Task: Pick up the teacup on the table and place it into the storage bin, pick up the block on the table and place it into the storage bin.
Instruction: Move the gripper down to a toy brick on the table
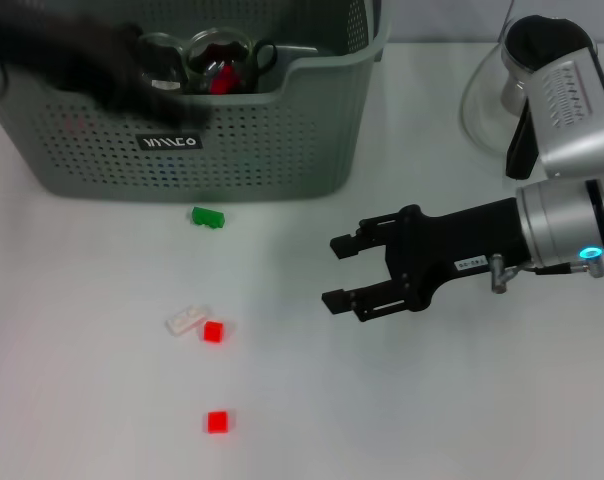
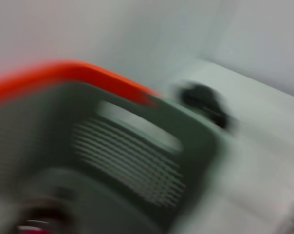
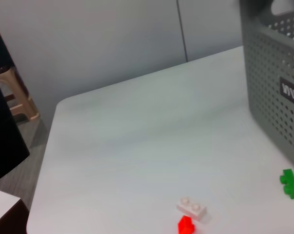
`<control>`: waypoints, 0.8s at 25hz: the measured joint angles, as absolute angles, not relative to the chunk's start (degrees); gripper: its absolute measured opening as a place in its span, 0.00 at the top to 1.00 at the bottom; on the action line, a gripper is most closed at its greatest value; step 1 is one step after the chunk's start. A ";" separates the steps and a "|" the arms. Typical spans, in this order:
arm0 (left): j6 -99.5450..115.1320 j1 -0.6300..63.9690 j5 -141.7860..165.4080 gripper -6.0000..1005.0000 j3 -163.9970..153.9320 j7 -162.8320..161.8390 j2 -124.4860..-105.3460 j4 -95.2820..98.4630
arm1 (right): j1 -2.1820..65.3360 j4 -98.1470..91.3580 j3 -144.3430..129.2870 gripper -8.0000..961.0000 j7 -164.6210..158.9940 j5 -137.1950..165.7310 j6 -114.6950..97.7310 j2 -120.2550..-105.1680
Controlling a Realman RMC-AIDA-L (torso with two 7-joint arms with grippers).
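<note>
My right pincer (image 1: 334, 272) hangs low at centre-right of the head view, jaws apart and empty; blocks (image 1: 213, 331) lie at lower left, apart from it. My left pincer (image 1: 112, 70), upper left over the bin (image 1: 282, 150), is blurred, so I cannot tell its state, and the teacup (image 1: 217, 55) seems inside. A hasty reach could knock a small block away.

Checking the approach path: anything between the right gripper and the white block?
Nothing: in the head view the stretch of table from the right gripper to the white block is bare. A red block sits right beside the white one.

White table (image 1: 102, 400), grey-green bin (image 1: 272, 150) at its back, glass jug (image 1: 492, 100) beside the bin, green block (image 1: 207, 216) just before the bin, white block (image 1: 187, 320) and two red blocks (image 1: 213, 331) farther forward.
</note>
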State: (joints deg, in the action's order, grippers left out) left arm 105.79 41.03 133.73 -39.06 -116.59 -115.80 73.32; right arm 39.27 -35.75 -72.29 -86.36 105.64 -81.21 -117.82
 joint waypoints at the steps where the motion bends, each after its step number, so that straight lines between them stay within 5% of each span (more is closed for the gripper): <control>1: 109.27 40.17 133.82 0.27 -39.53 -113.15 -116.66 73.38 | 39.17 -35.72 -71.98 0.20 -86.37 105.64 -81.22 -117.65; 8: 114.24 34.71 135.46 0.15 -53.91 -108.57 -118.75 73.96 | 38.68 -34.96 -70.18 0.20 -86.87 105.65 -81.24 -116.96; 16: 109.08 34.62 152.44 0.15 -62.17 -109.40 -123.72 75.04 | 38.59 -34.79 -69.75 0.20 -87.68 105.65 -80.40 -117.19; 20: 106.15 34.31 154.22 0.15 -66.33 -113.54 -124.40 76.68 | 38.65 -34.74 -69.76 0.20 -87.80 105.65 -79.93 -117.56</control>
